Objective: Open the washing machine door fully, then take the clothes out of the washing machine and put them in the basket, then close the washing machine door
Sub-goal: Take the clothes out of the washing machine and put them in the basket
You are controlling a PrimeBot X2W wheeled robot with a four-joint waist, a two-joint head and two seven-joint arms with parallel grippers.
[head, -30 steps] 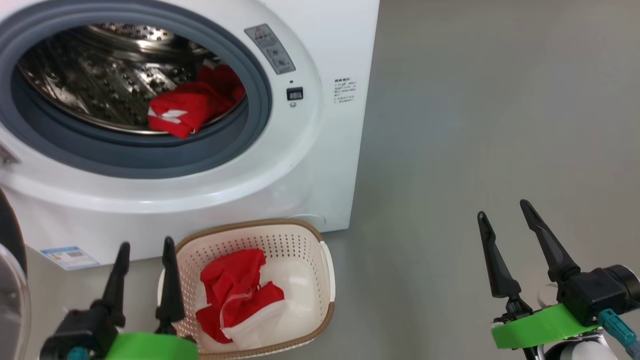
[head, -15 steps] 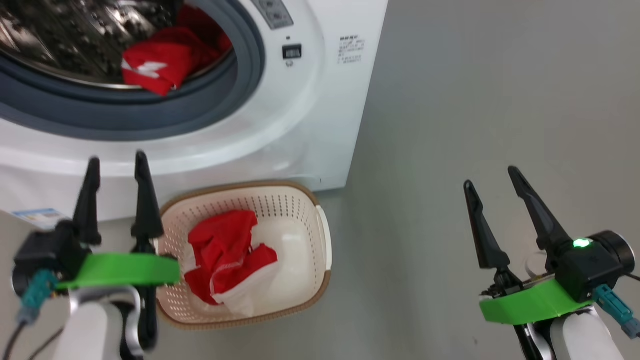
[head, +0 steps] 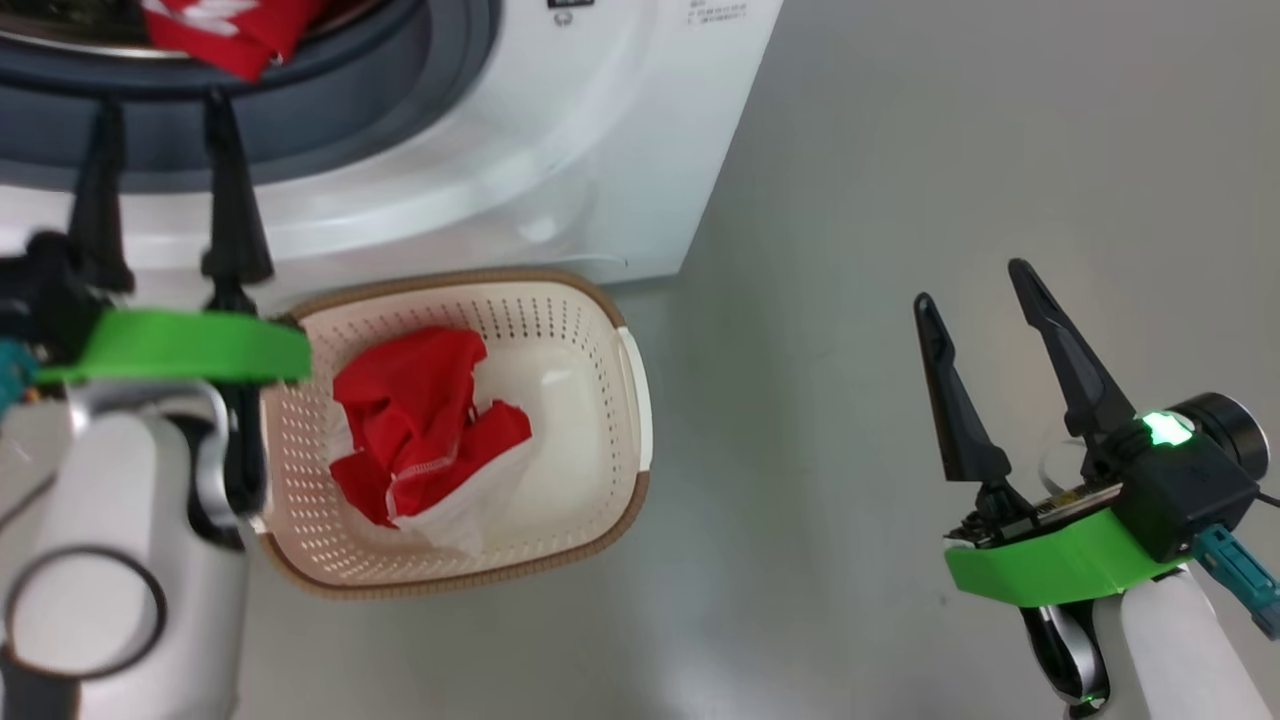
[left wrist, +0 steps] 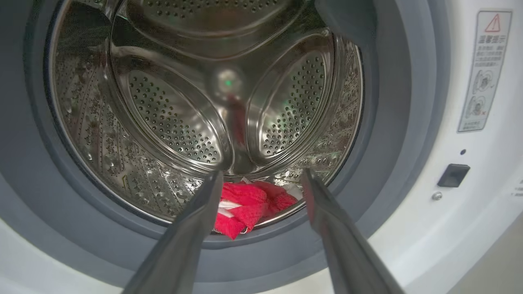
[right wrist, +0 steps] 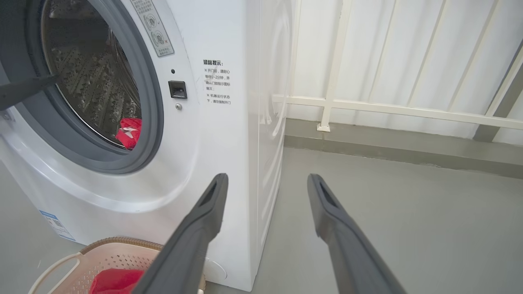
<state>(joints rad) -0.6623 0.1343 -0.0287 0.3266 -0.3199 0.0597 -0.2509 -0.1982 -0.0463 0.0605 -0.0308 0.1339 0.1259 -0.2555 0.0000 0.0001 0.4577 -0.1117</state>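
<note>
The left claw is wide open and holds nothing. It is at the upper left of the head view, pointing into the washing machine. Red clothes lie low in the drum. A red and white piece lies in the basket, near the middle. The right claw, at the lower right, is open and empty too.

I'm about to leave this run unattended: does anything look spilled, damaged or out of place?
Nothing stands out. One red garment lies inside the basket, which sits upright on the floor before the washing machine. A second red garment lies at the front lip of the drum. No cloth is on the visible floor.
</note>
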